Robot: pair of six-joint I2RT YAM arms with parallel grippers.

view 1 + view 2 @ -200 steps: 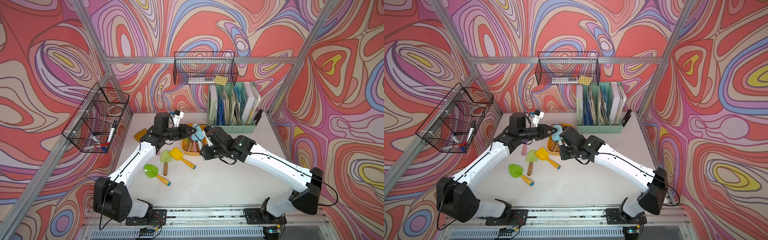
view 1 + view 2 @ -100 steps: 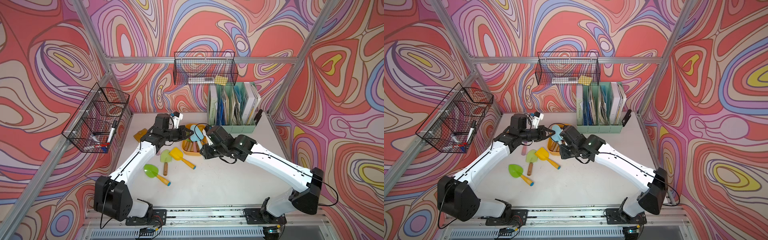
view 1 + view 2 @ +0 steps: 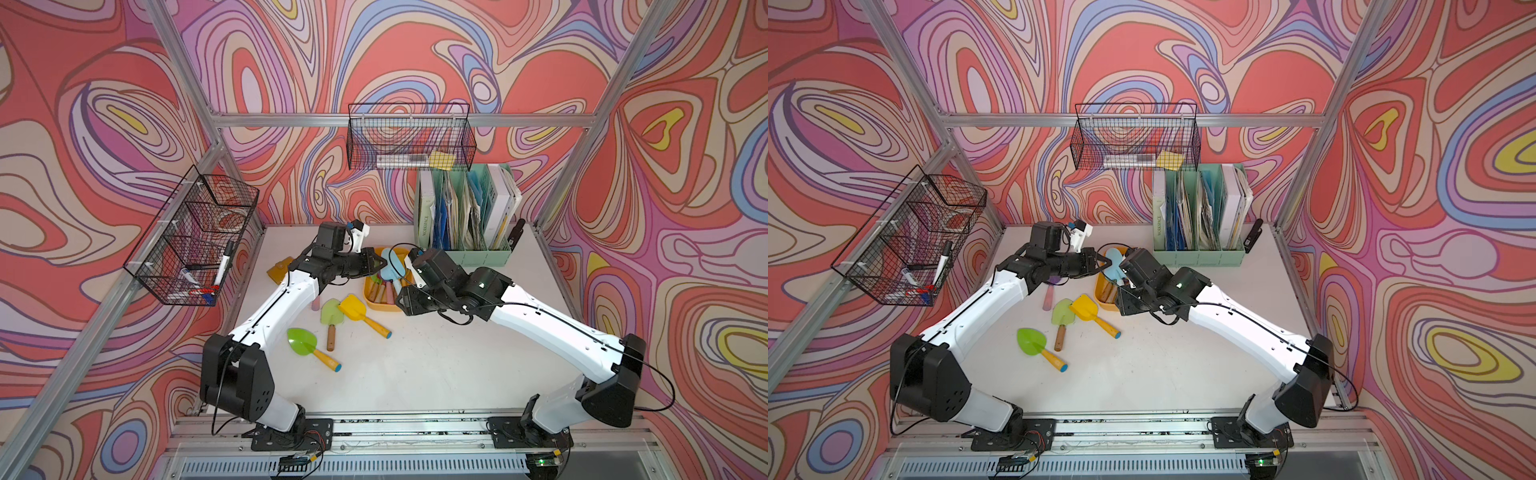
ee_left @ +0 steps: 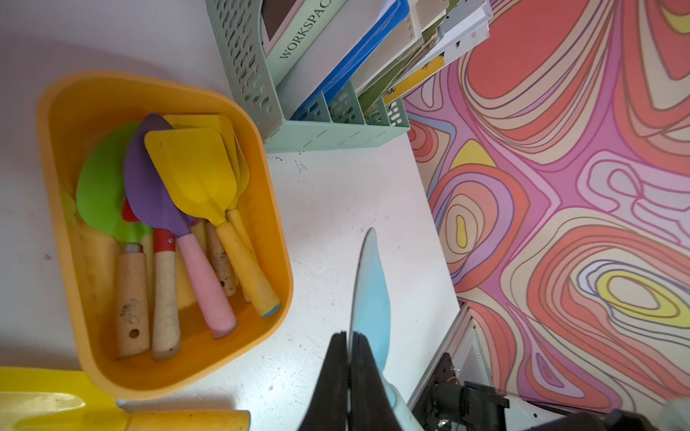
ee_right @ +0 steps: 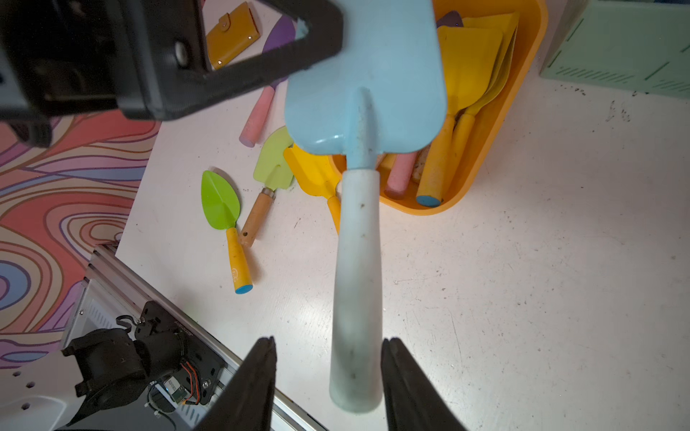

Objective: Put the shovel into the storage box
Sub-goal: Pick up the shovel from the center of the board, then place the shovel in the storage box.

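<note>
My left end effector (image 4: 349, 336) is clamped tight on the thin edge of the blue shovel's (image 5: 366, 74) blade, so that arm alone carries it clear of the table (image 3: 436, 365). My right end effector (image 5: 328, 340) stands fairly wide, with a finger on each side of the white handle and a gap on the left side only, gripping nothing. The shovel's long axis runs from the left end effector at the blade to the right end effector at the handle's butt. As far as I can judge, it lies roughly along the length of the storage box (image 4: 43, 168). In both top views the blade shows over that box, yet in the left wrist view the box sits off to one side of the pinched edge. So I read the shovel as above or just beside the rim, not centred. The left arm is the one to lower it; the right should clear the handle first. The only writing I can read is "WORKSPACE" on a book spine (image 3: 424, 226) in the file organizer (image 3: 473, 257). A mark on the handle of the green shovel (image 5: 220, 197) on the table is too small to read.
</note>
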